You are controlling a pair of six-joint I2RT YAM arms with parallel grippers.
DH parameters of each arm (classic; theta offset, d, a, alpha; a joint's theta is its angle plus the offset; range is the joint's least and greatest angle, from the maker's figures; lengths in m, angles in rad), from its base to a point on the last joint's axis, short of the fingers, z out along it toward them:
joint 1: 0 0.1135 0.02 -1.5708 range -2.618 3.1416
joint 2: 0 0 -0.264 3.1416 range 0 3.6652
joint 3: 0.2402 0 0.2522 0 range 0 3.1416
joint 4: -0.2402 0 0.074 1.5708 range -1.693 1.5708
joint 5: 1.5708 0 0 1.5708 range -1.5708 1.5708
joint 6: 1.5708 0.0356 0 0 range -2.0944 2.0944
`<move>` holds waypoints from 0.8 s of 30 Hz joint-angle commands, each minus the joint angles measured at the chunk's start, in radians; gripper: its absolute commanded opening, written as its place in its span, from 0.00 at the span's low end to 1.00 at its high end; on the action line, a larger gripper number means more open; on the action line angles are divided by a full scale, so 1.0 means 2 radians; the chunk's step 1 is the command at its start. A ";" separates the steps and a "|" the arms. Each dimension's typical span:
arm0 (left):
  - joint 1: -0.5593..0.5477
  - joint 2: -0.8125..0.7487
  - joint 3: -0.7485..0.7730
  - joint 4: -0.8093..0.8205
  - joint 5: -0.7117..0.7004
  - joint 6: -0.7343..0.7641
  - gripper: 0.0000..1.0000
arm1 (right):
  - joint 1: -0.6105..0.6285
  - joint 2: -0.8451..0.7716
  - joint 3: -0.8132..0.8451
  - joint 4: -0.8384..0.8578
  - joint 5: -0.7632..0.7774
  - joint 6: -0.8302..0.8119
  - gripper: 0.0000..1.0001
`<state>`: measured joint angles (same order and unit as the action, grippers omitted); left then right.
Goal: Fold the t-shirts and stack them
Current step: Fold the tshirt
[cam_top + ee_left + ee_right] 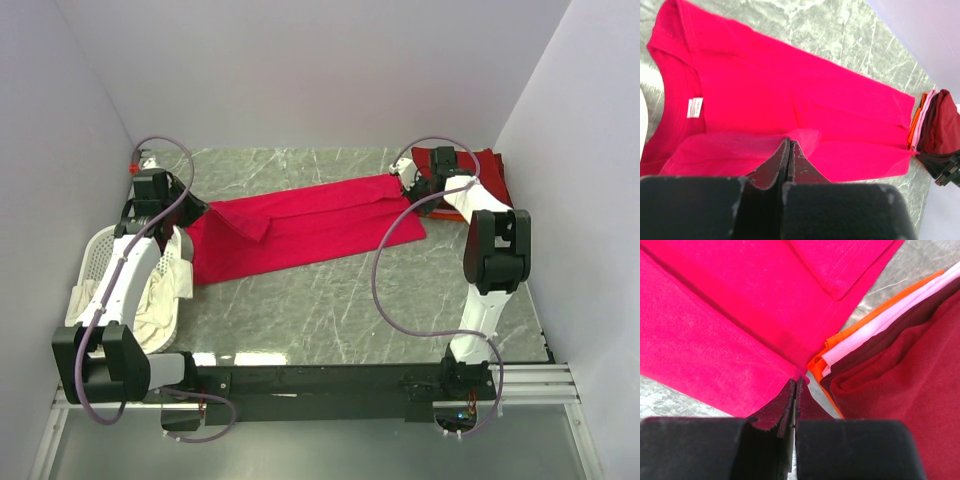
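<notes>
Well, the marble table [330, 310] carries everything; my crimson t-shirt [300, 225] lies spread lengthways across its far half, between the two arms, one flap doubled over near its left end. At the left edge the white slotted basket [95, 255] holds cream cloth [160, 300], though my left arm crosses over it and hides much of both; at the far right corner the folded stack [490, 175] sits just beside the shirt's end, half covered from above by the right arm. Both wrist views show its orange, pale and maroon layers. The left gripper [788, 150] is closed, pinching a raised fold of crimson; the right gripper [795, 390] is closed on the shirt's corner; a neck label [695, 107] shows only from the left wrist, its print too small to read.
</notes>
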<state>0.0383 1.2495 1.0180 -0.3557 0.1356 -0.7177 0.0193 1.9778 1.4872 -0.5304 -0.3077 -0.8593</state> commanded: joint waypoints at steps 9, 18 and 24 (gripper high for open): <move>0.006 0.016 0.035 0.024 -0.003 0.013 0.00 | 0.003 0.008 0.028 0.011 0.011 0.011 0.00; 0.012 0.017 0.029 0.026 -0.005 0.012 0.00 | 0.006 0.016 0.038 0.014 0.018 0.017 0.00; 0.016 0.033 0.028 0.036 -0.001 0.014 0.00 | 0.007 0.022 0.044 0.013 0.024 0.021 0.01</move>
<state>0.0605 1.2980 1.0386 -0.3382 0.1341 -0.7143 0.0265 2.0029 1.5227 -0.5274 -0.2790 -0.8303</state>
